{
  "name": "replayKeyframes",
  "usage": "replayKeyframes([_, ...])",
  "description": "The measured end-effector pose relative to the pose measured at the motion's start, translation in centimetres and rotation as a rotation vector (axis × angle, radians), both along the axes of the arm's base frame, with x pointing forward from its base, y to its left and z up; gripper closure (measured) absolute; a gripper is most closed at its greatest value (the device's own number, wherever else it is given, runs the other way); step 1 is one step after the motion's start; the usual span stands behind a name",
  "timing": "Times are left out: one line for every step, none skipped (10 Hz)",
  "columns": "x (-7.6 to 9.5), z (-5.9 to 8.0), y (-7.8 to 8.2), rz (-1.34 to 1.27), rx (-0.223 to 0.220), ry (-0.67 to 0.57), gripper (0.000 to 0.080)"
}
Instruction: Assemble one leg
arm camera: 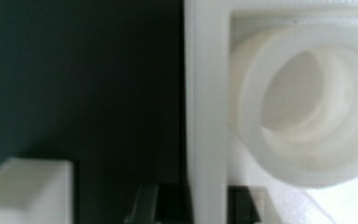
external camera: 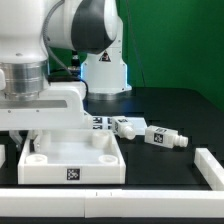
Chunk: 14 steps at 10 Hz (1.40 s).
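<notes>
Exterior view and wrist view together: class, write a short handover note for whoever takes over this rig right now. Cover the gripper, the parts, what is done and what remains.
Gripper: low over the panel's corner at the exterior view's left. Whether it is open or shut cannot be told.
Parts: the white panel sits on the table. Loose legs lie apart from it towards the exterior view's right, one leg nearer and another farther.
Done: no leg is seen fitted, and the corner socket in the wrist view is empty.
Left: probably fetch a leg and seat its peg in a socket.
</notes>
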State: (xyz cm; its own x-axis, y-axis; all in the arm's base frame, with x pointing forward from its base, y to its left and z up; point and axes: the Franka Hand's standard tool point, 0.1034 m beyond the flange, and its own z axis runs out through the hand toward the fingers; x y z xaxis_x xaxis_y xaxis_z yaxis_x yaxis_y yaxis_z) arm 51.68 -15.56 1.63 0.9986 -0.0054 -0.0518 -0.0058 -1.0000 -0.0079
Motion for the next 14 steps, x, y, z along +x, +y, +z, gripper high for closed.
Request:
replayKeyframes([0.8, -0.3, 1.5, -0.044, -0.001, -0.003, 0.0745])
replayKeyframes([1.7, -0.7, 3.3, -0.091, -0.004, -0.005, 0.0745])
replayKeyframes([2.5, -0.6, 4.3, -0.099, -0.008, -0.014, 0.0745])
replayKeyframes([2.7, -0.7, 5.1, -0.089, -0.013, -0.027, 0.0745])
replayKeyframes([2.7, -0.6, 5.1, -0.085, -0.012, -0.026, 0.0745])
replayKeyframes([2.7, -0.6, 5.0, -0.085, -0.012, -0.027, 0.0745])
replayKeyframes([2.8, -0.6, 5.0, -0.085, -0.012, -0.027, 0.0745])
replayKeyframes([2.8, -0.6, 5.1, -0.085, -0.012, -0.027, 0.0745])
replayKeyframes([2.8, -0.6, 5.2, -0.083, -0.012, -0.027, 0.0745])
replayKeyframes([3.3, -0.5, 6.5, -0.071, -0.013, -0.030, 0.0745])
replayKeyframes([4.0, -0.5, 8.6, -0.035, -0.008, -0.030, 0.0745])
replayKeyframes([4.0, -0.8, 10.0, -0.021, 0.001, -0.005, 0.0745])
replayKeyframes([4.2, -1.0, 11.3, -0.017, 0.010, 0.034, 0.0745])
replayKeyframes([4.2, -1.0, 12.1, -0.002, 0.017, 0.065, 0.0744])
